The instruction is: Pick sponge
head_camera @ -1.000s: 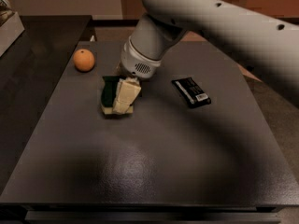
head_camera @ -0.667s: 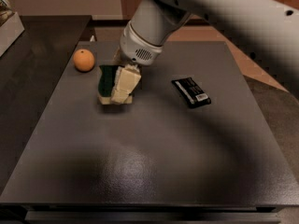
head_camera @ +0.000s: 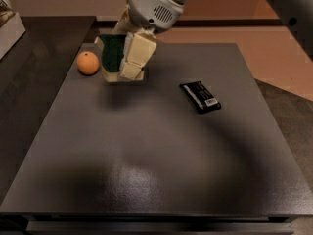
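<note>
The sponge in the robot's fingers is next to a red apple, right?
Not quite: it is an orange, not an apple. The camera view shows the gripper over the table's far side, fingers shut on the sponge beside it.

The hand [head_camera: 123, 65], at 11 o'clock over the desk [head_camera: 146, 170], has smooth, cream, plastic-looking fingers [head_camera: 138, 53] pinching the sponge [head_camera: 111, 53], which is rough dark green on one face with soft pale foam behind. The desk is dark and grainy with a dull shine. The black packet [head_camera: 199, 96] at 2 o'clock looks slick.
</note>
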`<state>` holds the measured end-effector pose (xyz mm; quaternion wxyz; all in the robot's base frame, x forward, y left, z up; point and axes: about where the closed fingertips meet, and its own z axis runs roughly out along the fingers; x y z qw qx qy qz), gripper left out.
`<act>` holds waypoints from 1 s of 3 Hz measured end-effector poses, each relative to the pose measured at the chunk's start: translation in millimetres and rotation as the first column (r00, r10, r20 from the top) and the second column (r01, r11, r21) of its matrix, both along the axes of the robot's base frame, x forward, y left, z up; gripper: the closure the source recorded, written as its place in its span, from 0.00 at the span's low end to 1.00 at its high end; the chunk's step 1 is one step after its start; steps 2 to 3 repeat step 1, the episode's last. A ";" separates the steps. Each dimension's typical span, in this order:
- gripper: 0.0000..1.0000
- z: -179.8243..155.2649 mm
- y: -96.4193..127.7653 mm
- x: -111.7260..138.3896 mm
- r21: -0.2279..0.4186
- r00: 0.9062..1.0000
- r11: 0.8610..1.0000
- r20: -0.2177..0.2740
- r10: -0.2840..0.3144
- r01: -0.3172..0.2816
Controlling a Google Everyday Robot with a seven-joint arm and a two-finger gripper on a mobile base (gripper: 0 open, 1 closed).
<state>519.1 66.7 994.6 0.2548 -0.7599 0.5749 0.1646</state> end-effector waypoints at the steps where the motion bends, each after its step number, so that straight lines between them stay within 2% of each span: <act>1: 1.00 0.0 0.1 0.0 0.000 1.000 1.000 0.000 0.000 0.000; 3: 1.00 0.0 0.1 0.0 0.000 1.000 1.000 0.000 0.000 0.000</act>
